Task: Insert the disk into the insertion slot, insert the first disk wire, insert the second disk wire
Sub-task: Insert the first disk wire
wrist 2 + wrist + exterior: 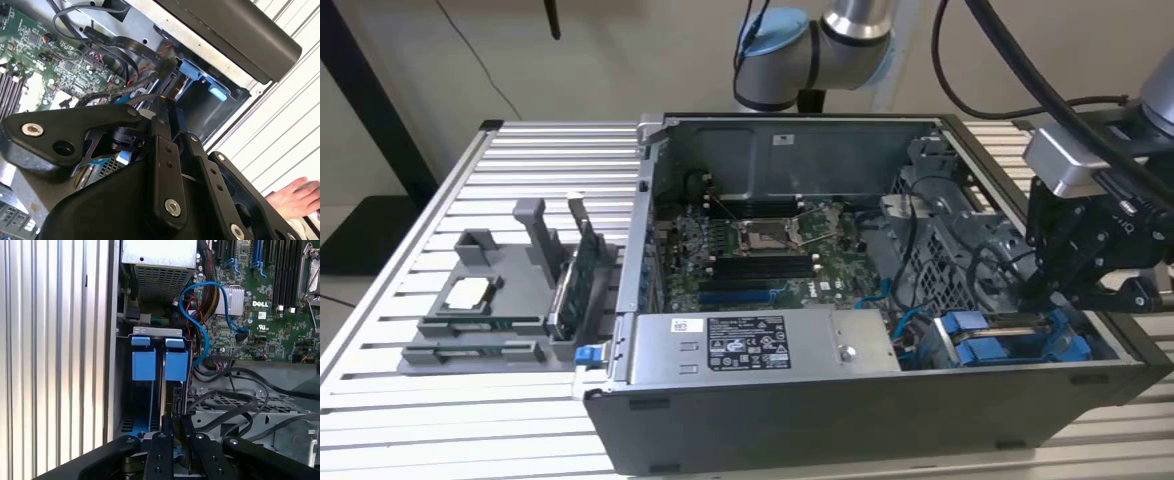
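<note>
The disk [176,365] stands on edge in its blue carrier inside the insertion slot [150,332] of the drive cage, beside a second blue carrier [144,365]. In the exterior view the disk [1003,338] lies at the case's front right corner. My gripper [172,420] hangs over the disk's end opposite the blue handles, fingers drawn together with something most likely between them. In the exterior view the gripper [1070,300] sits low at the cage's right side. A blue wire [200,325] loops from the motherboard down behind the carrier. Black wires [235,400] lie over the cage beside the gripper [162,102].
The open computer case [854,420] rests on a slatted metal table [520,150]. A grey labelled power-supply box [761,345] fills the front, the motherboard [761,240] lies behind. A grey parts stand [494,300] sits at the exterior view's left. A person's hand [295,195] rests on the table.
</note>
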Controlling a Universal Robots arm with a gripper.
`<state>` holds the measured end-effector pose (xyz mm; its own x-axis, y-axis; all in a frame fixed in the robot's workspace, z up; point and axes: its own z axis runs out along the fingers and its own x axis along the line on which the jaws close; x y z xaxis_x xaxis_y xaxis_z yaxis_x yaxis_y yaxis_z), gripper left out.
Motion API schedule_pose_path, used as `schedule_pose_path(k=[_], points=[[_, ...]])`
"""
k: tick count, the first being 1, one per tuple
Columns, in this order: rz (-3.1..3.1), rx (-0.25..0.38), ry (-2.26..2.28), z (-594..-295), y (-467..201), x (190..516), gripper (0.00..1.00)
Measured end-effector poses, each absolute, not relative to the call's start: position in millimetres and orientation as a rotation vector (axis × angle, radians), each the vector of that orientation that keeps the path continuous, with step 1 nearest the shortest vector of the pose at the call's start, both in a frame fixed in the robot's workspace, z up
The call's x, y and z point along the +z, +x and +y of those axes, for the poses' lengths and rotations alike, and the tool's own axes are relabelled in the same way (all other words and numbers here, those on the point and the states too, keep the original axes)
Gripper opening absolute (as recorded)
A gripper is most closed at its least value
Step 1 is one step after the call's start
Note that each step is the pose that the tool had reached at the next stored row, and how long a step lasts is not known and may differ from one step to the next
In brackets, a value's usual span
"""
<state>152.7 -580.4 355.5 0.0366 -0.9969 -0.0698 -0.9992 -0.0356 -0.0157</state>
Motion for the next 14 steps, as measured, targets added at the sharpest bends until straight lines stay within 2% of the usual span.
schedule_pose_path(k=[14], points=[[2.129, 0.061, -2.228, -574.0, 158.2, 346.6, 0.19]])
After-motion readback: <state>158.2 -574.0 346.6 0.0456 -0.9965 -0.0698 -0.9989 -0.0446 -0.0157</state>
